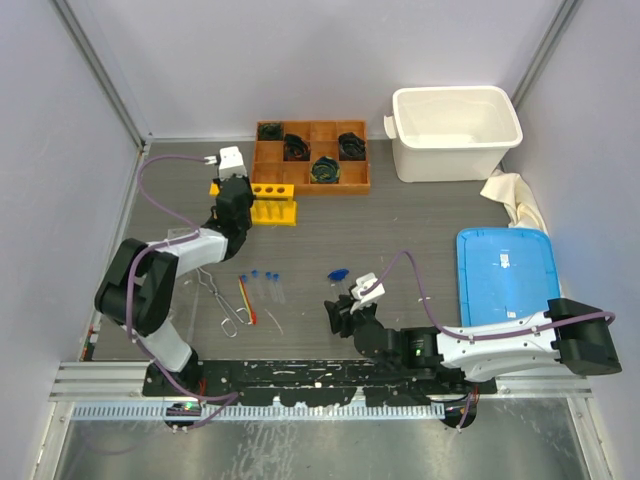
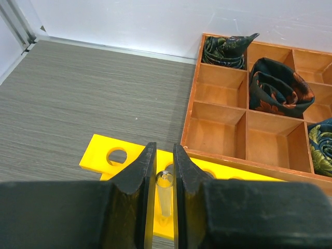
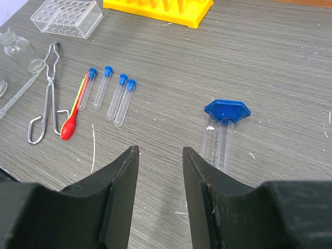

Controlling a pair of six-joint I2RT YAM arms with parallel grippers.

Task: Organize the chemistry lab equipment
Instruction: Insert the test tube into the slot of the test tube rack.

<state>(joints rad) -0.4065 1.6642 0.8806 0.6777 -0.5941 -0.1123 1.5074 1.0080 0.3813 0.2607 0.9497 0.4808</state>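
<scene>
Right now, pinching one small clear tube [image 2: 165,199] in the left gripper [image 2: 164,155], jaws narrowed to a slim gap around the glass, tube roughly upright, just above the yellow rack [image 2: 101,155]. Cannot tell which hole sits beneath; nearest visible open hole off to the left of the tube. Cap not visible from the left wrist view.

Right gripper [image 3: 161,153] about half open, holding nothing, hovering low over the desk [image 3: 280,57], just over the near end of a clear cylinder [image 3: 226,110] with a blue hex base, lying on its side.

Loose on the desk: four blue-capped tubes [image 3: 110,93] side by side, red-orange stick [image 3: 72,118] beside the metal tongs [image 3: 47,98], glass flasks [image 3: 18,49] at far left.

Likely trouble:
- Lowering off-centre, landing the tube on the rack top between holes, then jamming or tipping.
- Shoving the light rack into the wooden tray [image 2: 244,155] just behind.
- Letting go too high, so bouncing out or seating crooked.
- Smooth thin glass in a narrow pinch, so prone to slipping or pivoting on any bump against the rack.
- On the right side, nudging the cylinder with a finger and sending it rolling.
- Same rolling risk for the round tubes on the desk.
</scene>
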